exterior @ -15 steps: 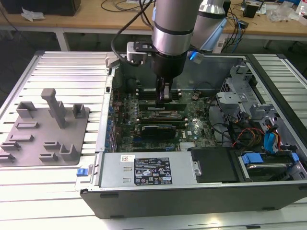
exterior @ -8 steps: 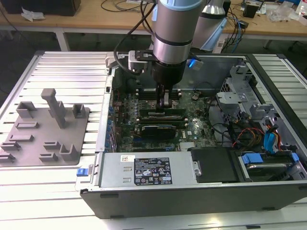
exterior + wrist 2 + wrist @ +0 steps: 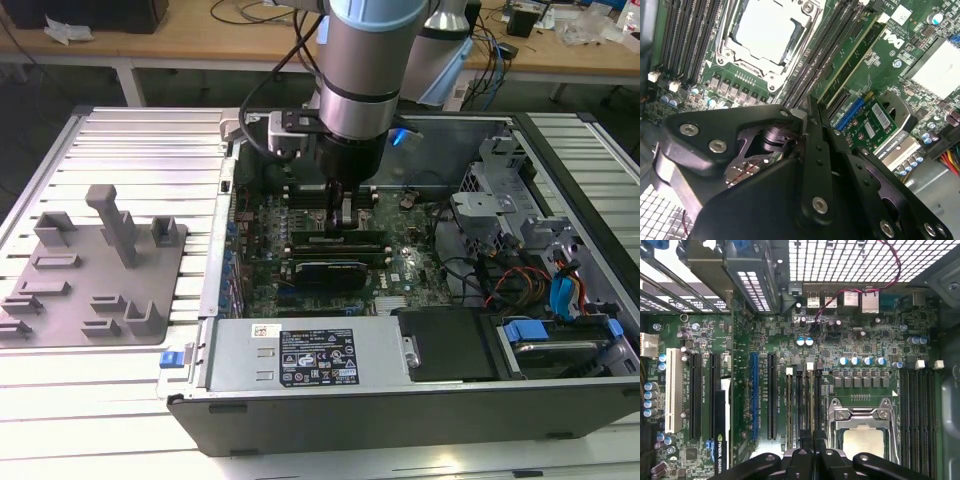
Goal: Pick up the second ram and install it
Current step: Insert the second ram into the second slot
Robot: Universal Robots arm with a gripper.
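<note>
My gripper (image 3: 343, 222) reaches down inside the open computer case onto the memory slots beside the square silver processor (image 3: 863, 440). Its two black fingers (image 3: 805, 457) are pressed close together. The second ram (image 3: 335, 238) stands on edge in a slot under the fingertips and runs out from between them as a dark narrow stick (image 3: 816, 400). Whether it is fully seated is hidden by the fingers. Another green memory stick (image 3: 850, 55) stands in the slot farthest from the processor.
The motherboard (image 3: 400, 265) lies in the case, with the power supply (image 3: 310, 355) along the near wall and drive cages with cables (image 3: 545, 290) on the exterior view's right. A grey parts fixture (image 3: 95, 265) sits on the table at the left.
</note>
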